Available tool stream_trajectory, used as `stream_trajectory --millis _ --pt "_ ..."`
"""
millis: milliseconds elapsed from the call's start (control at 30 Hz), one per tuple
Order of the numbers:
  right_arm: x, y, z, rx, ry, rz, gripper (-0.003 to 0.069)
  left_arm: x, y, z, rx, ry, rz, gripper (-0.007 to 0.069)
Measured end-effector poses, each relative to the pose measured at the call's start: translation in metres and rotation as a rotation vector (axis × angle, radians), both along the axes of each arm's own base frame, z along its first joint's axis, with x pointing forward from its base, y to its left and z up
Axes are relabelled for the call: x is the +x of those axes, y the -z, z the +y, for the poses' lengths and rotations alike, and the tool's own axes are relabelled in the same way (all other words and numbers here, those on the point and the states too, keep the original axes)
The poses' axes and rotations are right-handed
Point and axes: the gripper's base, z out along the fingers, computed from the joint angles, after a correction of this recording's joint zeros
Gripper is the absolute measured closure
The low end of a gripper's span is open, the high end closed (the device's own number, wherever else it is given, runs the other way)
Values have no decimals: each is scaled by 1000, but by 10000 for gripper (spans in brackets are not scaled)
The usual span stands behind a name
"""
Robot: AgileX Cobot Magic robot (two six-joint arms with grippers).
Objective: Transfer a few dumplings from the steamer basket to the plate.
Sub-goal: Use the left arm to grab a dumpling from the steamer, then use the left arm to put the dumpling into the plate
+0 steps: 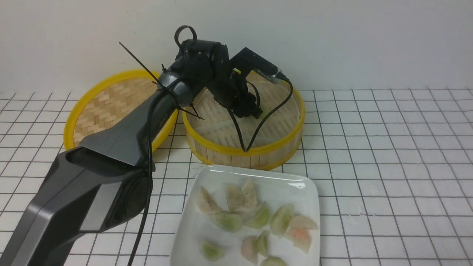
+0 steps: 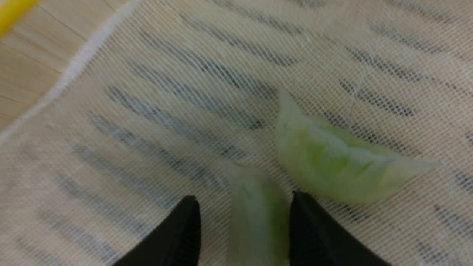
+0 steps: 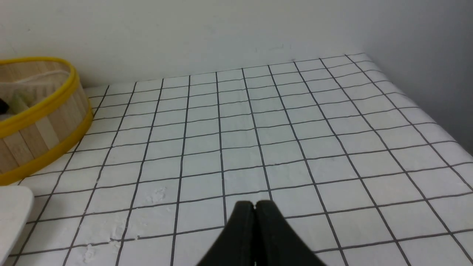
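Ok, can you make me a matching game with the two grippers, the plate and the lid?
1 left gripper
2 right gripper
3 plate
4 lid

A shut, over the tiles
B holds many dumplings
C open around a green dumpling
D left of the basket

Pairs: 1-C, 2-A, 3-B, 4-D

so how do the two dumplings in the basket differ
The near dumpling sits inside the open left gripper, seen narrow, edge-on; the far dumpling lies free beside it, showing its full crescent side. The near one looks dim and blurred, the far one brighter green. Both are green-filled and rest on the liner.
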Motion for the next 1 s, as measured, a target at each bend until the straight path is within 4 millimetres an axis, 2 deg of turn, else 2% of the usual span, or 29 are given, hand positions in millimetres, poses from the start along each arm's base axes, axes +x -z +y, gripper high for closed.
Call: stream_trajectory --millis 67,167,200,333,400,500,533,567,733,867,933,967,1000 --pt "0 0 0 0 0 0 675 0 0 0 -1 0 1 333" --pt "0 0 0 0 0 0 675 0 0 0 -16 -17 11 447" --pt "0 0 0 0 0 0 675 0 -2 0 -20 -26 12 461" --pt "0 0 0 0 0 0 675 -3 -7 1 -20 -49 42 460" --pt "0 0 0 0 0 0 675 -6 -17 2 -17 -50 56 460" --pt "0 0 0 0 0 0 675 -14 -49 5 -14 -44 61 460" --pt "0 0 0 0 0 0 675 -15 -52 6 -13 -43 63 460" --pt "0 0 0 0 0 0 675 -22 -72 8 -9 -36 69 460" --pt "0 0 0 0 0 0 675 -44 -141 13 -124 -91 34 460" --pt "0 0 0 0 0 0 675 -81 -198 17 -248 -75 66 460" --pt "0 0 0 0 0 0 675 -101 -207 18 -247 -62 107 460" --pt "0 0 0 0 0 0 675 -122 -214 20 -235 -52 141 460" --pt "0 0 0 0 0 0 675 -125 -215 20 -232 -51 146 460"
